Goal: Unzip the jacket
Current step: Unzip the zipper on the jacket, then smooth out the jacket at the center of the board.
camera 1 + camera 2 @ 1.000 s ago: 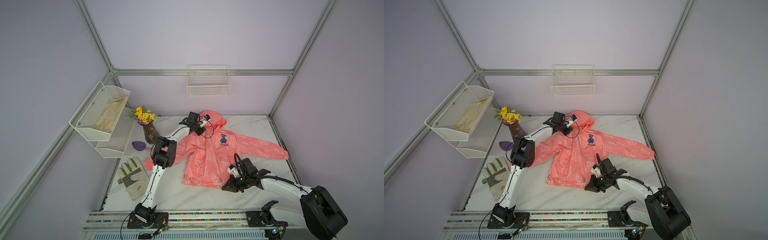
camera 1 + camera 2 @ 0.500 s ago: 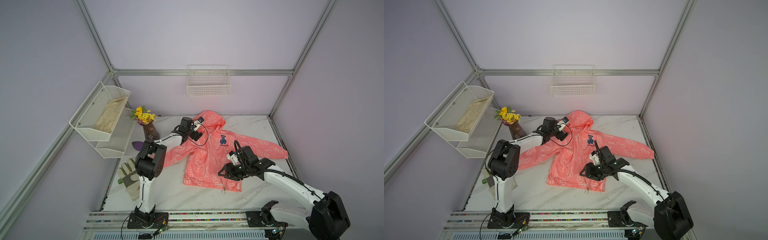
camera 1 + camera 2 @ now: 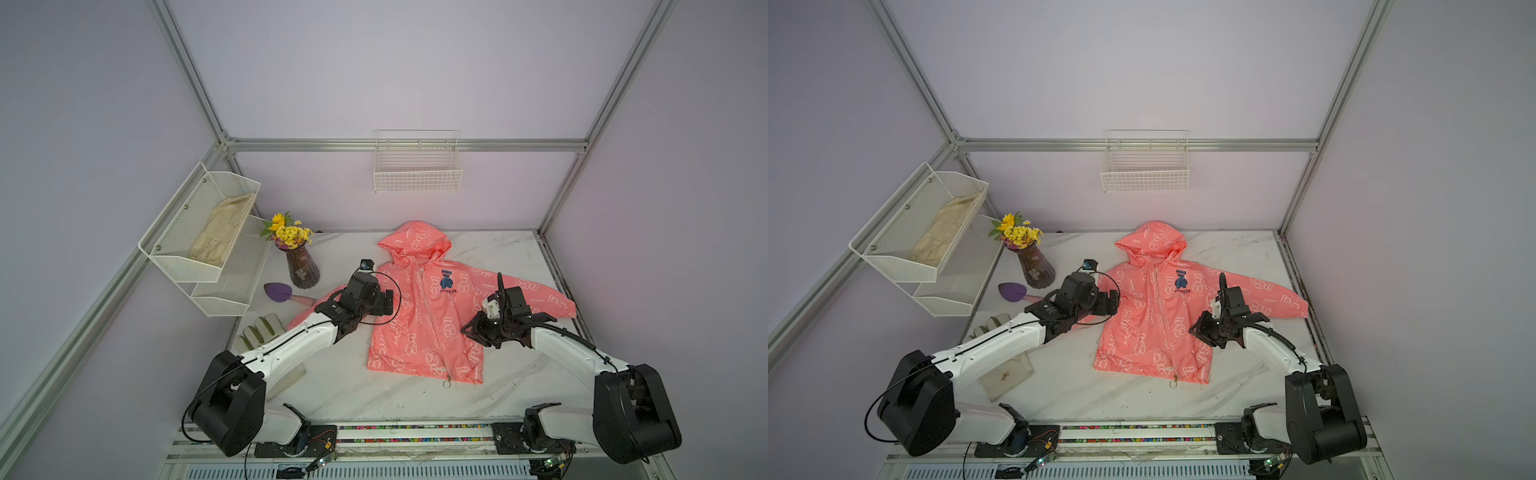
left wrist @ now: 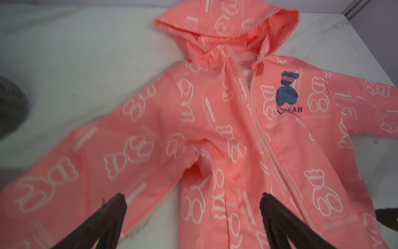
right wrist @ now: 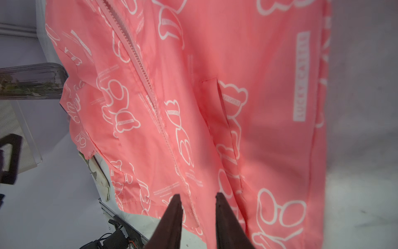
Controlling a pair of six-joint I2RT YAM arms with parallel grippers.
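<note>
The coral-pink jacket (image 3: 424,316) lies flat and face up on the white table in both top views, hood toward the back wall. Its zipper (image 4: 261,138) runs down the front, and a small pull ring (image 3: 447,383) lies at the hem. My left gripper (image 3: 388,301) hovers over the jacket's sleeve and shoulder; in the left wrist view it (image 4: 192,198) stands wide open and empty. My right gripper (image 3: 470,332) hangs over the other side of the jacket's body. In the right wrist view it (image 5: 198,196) is slightly open above the lower zipper, holding nothing.
A vase of yellow flowers (image 3: 302,270) and a purple trowel stand left of the jacket. A beige glove (image 3: 258,332) lies partly under my left arm. A white mesh shelf (image 3: 203,237) hangs on the left wall, a wire basket (image 3: 417,166) on the back wall.
My left gripper let go near the hood, opened wide and drew back toward the front left. My right gripper opened, lifted off the hem and moved toward the back wall. The pull ring now shows at the hem.
</note>
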